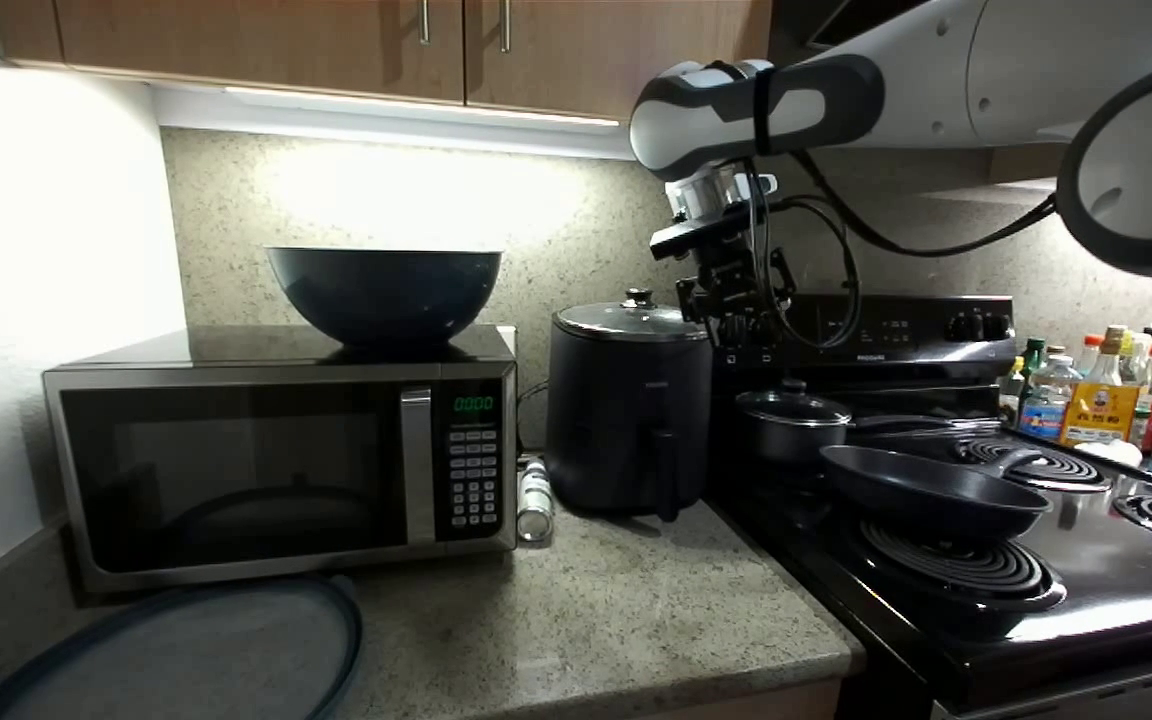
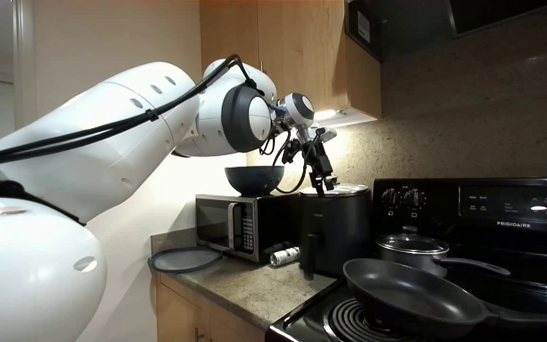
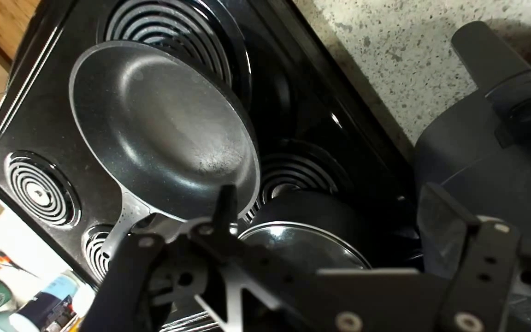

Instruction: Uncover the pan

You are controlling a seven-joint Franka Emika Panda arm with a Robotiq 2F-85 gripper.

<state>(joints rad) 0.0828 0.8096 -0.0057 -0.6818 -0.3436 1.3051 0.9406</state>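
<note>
The pan [image 1: 936, 490] is wide, shallow and dark, with nothing over it. It rests tilted above the front burner, and its bare inside shows in an exterior view [image 2: 406, 289] and the wrist view [image 3: 168, 115]. A round glass lid [image 1: 626, 320] with a dark knob lies on top of the air fryer; it also shows in an exterior view [image 2: 349, 190]. My gripper [image 1: 736, 305] is high up, beside that lid in both exterior views [image 2: 325, 185]. In the wrist view the gripper [image 3: 327, 189] has its fingers wide apart with nothing between them.
A small lidded pot [image 1: 791, 425] stands behind the pan, its handle pointing right. The black air fryer [image 1: 626, 420] stands beside the stove. A dark bowl [image 1: 386, 290] sits on the microwave [image 1: 236, 470]. A round lid [image 1: 196, 650] and a can [image 1: 536, 500] lie on the counter.
</note>
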